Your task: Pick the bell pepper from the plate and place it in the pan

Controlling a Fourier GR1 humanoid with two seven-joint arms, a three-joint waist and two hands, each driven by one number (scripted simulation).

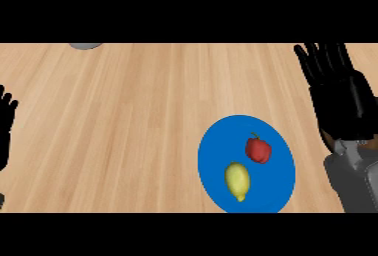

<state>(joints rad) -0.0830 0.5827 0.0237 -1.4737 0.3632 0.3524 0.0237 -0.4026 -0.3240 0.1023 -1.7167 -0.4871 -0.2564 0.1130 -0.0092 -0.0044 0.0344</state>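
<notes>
my right hand, fingers straight and wide, is nearer the red bell pepper, which lies on the round blue plate toward me and leftward, stem pointing away; the grey sliver may be the pan.

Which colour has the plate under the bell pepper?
Blue; the plate shows best in the head view, beneath the red bell pepper.

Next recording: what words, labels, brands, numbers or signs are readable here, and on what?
None: no text shows on the blue plate, bell pepper, lemon, wooden counter, the grey object at the top edge, the left hand or the right hand.
</notes>
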